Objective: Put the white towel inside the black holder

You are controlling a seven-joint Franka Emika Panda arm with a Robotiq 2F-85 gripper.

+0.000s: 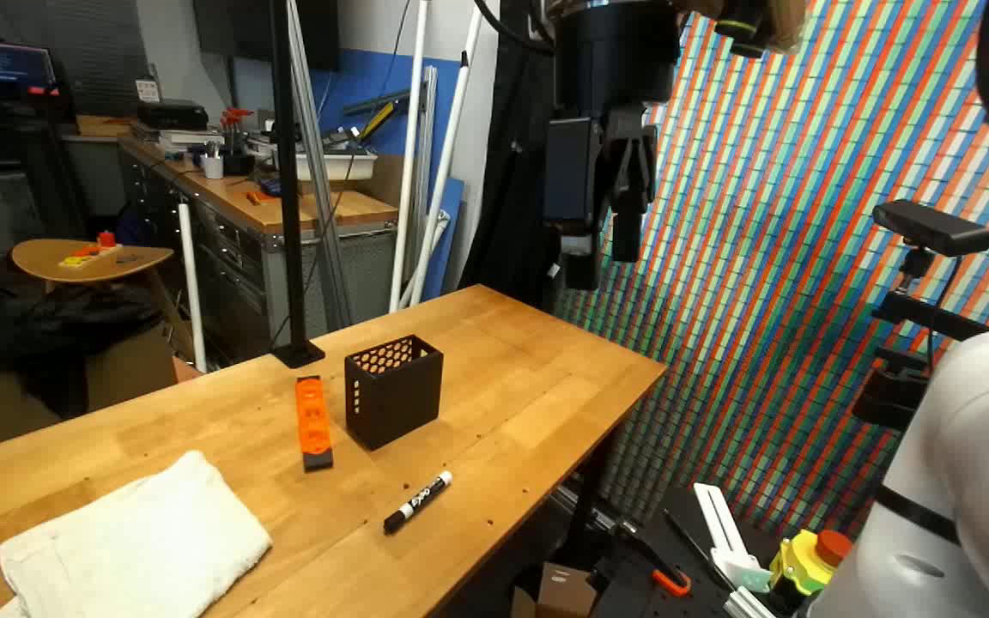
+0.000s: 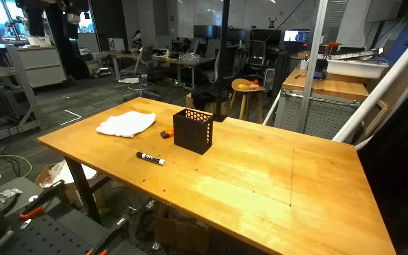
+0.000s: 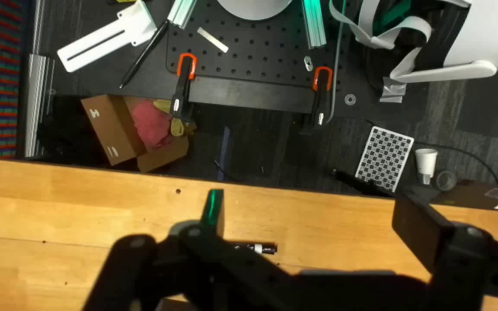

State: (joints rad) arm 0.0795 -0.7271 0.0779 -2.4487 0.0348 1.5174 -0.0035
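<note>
The gripper [image 3: 314, 211] is hanging high above the wooden table [image 1: 537, 378] with its jaws spread wide and nothing between them, while the folded white towel [image 1: 138, 536] is lying flat toward one end of it, well apart from the black perforated holder [image 1: 409, 395]. I am judging the step in hand as reaching for the towel; doing that well is calling for straddling a folded edge low down, gathering enough layers to keep it narrow — it is looking too broad for dropping in flat — then lifting it over the orange block with black ends [image 1: 314, 416] that is sitting between the two, and clear of the Expo marker [image 1: 417, 502]. In an exterior view one towel corner is pointing toward the edge where the black post [image 1: 287, 215] is standing; its long axis I cannot settle, as the towel is looking nearly square and foreshortened. The holder is standing upright, opening facing up, its longer side running roughly along the table's length.
</note>
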